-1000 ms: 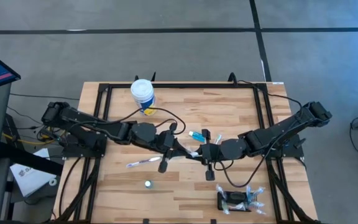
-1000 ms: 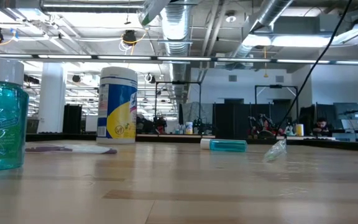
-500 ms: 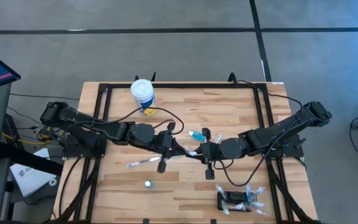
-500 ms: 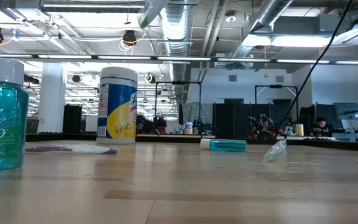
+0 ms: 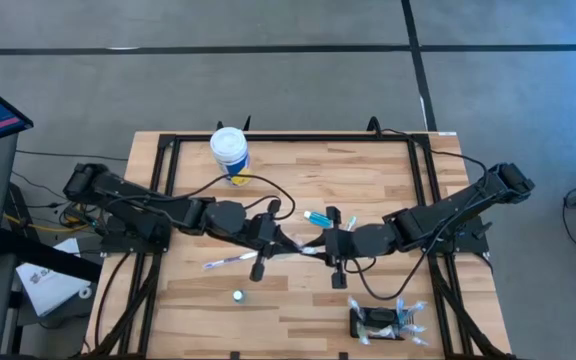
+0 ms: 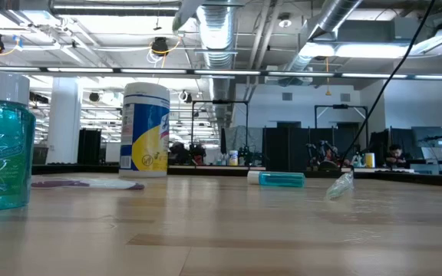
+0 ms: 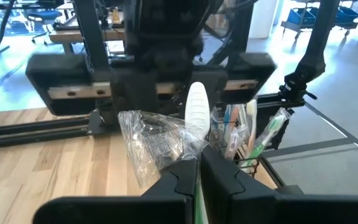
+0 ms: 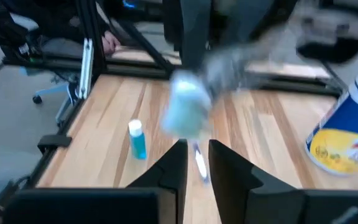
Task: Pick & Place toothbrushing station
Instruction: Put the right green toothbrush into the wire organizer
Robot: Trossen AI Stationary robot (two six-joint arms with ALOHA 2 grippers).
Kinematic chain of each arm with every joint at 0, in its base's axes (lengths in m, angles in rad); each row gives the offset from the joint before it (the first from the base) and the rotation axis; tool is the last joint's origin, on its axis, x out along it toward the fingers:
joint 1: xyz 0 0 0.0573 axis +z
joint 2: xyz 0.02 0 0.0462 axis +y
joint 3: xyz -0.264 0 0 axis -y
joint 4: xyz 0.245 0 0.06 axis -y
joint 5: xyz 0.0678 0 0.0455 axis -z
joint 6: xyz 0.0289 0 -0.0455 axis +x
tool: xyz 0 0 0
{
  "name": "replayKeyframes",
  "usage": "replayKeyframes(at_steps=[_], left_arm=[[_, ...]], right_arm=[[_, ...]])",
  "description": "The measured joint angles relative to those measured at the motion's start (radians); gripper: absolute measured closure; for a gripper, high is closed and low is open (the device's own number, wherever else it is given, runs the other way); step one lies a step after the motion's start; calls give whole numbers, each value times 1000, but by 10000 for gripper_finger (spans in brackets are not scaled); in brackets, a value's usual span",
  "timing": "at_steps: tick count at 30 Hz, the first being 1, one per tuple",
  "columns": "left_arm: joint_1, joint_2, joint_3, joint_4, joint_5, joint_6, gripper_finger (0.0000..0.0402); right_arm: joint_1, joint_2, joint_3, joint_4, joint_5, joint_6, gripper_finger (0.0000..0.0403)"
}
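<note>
The toothbrushing station (image 5: 373, 322), a small black holder with several brushes standing in it, sits near the table's front right. Above the table's middle my left gripper (image 5: 283, 241) (image 7: 197, 171) is shut on a toothbrush (image 5: 303, 246) whose white head (image 7: 197, 111) pokes out of a crumpled clear wrapper (image 7: 154, 144). My right gripper (image 5: 320, 246) (image 8: 197, 163) faces it from the right, fingers apart, with the wrapper end (image 8: 188, 112) blurred just ahead of them. Neither gripper shows in the low view. My left gripper pinches the toothbrush's green handle (image 7: 196, 198) between its two fingers, coming nearly level from the table's left, fingers along the brush. The brush sticks out ahead toward my right gripper, clear of the table. My right gripper: whether its open fingers touch the wrapper, I cannot tell.
A white-lidded yellow-and-blue tub (image 5: 230, 152) stands at the far left. A blue tube (image 5: 318, 217) lies behind the grippers, another wrapped toothbrush (image 5: 223, 262) in front of them on the left, and a mouthwash bottle (image 5: 239, 296) (image 6: 2, 146) stands nearer the front edge.
</note>
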Motion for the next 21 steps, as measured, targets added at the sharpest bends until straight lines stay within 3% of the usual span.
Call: replayKeyframes(at_steps=[14, 21], left_arm=[[-83, -20, 0, 28, -6, 5, 401], [-140, -9, -104, 275, -6, 27, 401]], right_arm=[[4, 0, -2, -118, -2, 99, 344], [-13, 1, -2, -135, -2, 105, 344]])
